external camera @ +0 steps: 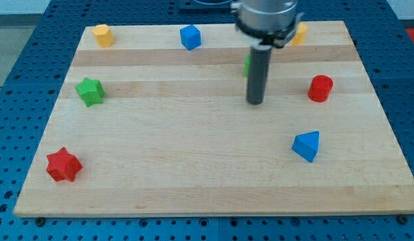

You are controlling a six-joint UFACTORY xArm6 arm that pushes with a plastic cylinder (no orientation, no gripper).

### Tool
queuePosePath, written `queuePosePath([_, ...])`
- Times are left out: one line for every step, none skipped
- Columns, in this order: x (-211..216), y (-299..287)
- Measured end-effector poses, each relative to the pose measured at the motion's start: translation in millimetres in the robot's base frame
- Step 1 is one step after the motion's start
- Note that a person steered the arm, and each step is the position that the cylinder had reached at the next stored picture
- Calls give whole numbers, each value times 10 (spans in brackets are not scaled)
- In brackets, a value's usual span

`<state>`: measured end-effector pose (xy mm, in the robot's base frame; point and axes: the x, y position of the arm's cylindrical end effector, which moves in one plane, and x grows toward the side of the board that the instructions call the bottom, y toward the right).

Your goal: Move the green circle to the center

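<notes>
The green circle [247, 64] shows only as a thin green sliver at the left edge of the dark rod, near the view's top, right of middle. The rod hides most of it. My tip [255, 102] rests on the wooden board [193, 167] just below the green circle, toward the view's bottom. I cannot tell whether the rod touches the block.
A yellow block [103, 34] sits at the top left and a blue cube [190, 36] at the top middle. Another yellow block [299, 33] peeks out behind the arm. A green star [90, 91], red star [63, 165], red cylinder [320, 88] and blue triangle [307, 145] lie around.
</notes>
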<state>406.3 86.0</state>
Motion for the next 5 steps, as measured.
queuePosePath([-318, 381])
queuePosePath([-697, 460])
queuePosePath([-823, 330])
queuePosePath([-660, -362])
queuePosePath([-492, -680])
